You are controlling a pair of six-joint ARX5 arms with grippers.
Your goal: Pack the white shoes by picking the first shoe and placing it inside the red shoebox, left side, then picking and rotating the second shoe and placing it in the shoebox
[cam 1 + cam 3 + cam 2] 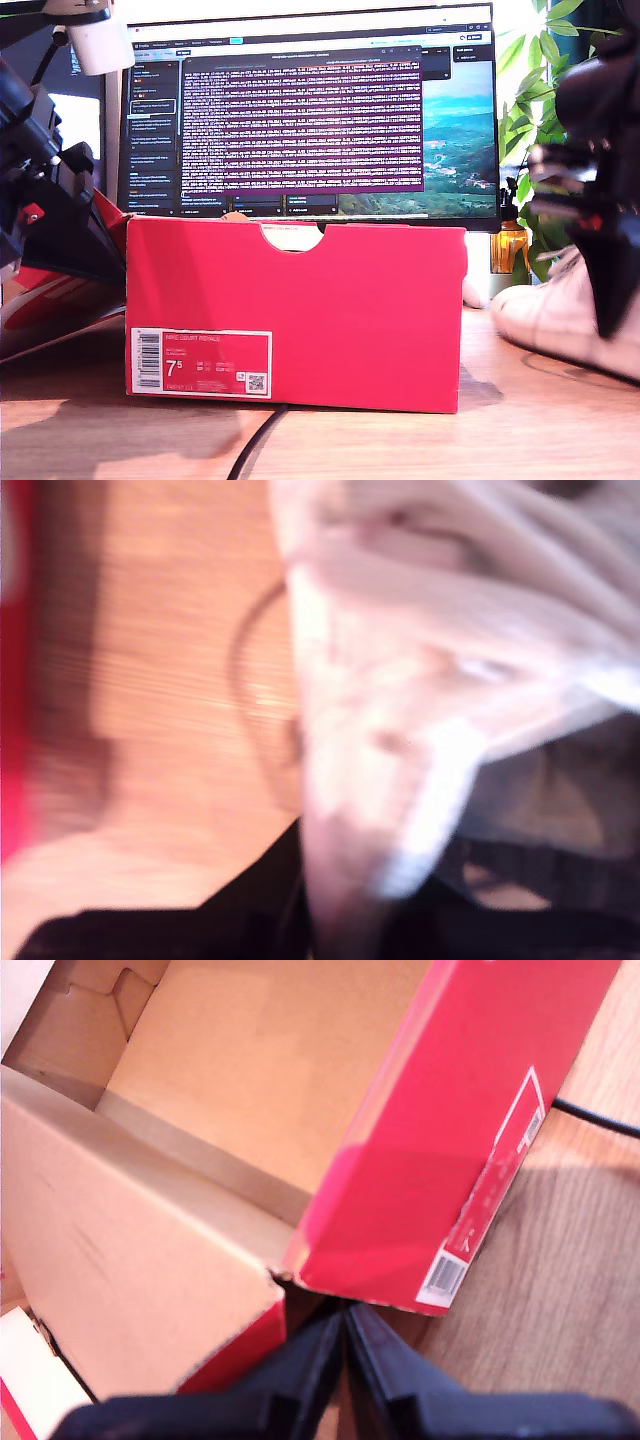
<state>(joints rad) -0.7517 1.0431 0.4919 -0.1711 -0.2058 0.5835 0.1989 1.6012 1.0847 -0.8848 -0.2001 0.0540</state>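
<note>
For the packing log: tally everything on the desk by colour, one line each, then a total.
Red: 1, the red shoebox, open and empty inside in the first wrist view.
White: 2, the white shoes, one at the exterior view's right, where my second gripper is on it.
Black: 2, the monitor and a cable.
Green: 1, a plant.
Amber: 1, a bottle.
Total: 7.

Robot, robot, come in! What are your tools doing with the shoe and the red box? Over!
My first tool shut, empty, at the red shoebox corner. My second tool on a white shoe, grip blurred. Box open, no shoe visible inside. Black cable on table.
</note>
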